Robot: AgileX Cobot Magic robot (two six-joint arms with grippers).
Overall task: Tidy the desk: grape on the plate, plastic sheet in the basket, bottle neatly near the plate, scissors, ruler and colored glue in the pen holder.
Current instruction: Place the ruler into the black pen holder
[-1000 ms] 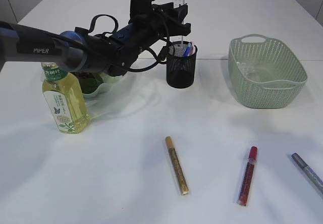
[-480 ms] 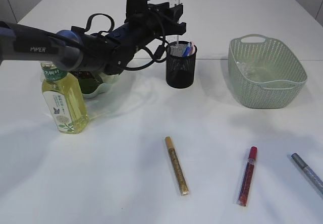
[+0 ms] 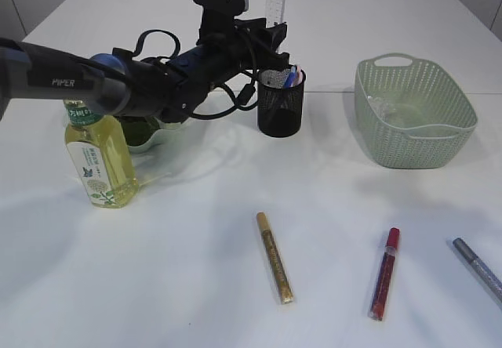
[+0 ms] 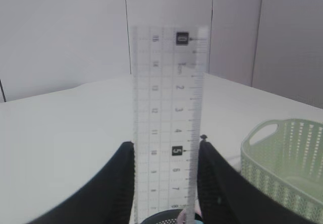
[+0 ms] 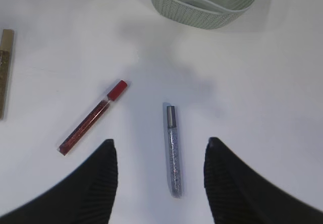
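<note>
My left gripper is shut on the clear ruler, which stands upright right above the black mesh pen holder. Blue and pink tips stick out of the holder; I cannot tell whether they are the scissors. The bottle of yellow liquid stands in front of the green plate, which the arm partly hides. Gold glue, red glue and silver glue lie on the table. My right gripper hangs open above the silver glue.
The green basket stands at the right, with something clear lying inside. The left arm stretches from the left edge across the plate to the holder.
The left gripper has come down a little with the ruler, so the ruler's top now shows below the picture's upper edge. Nothing else has moved.
</note>
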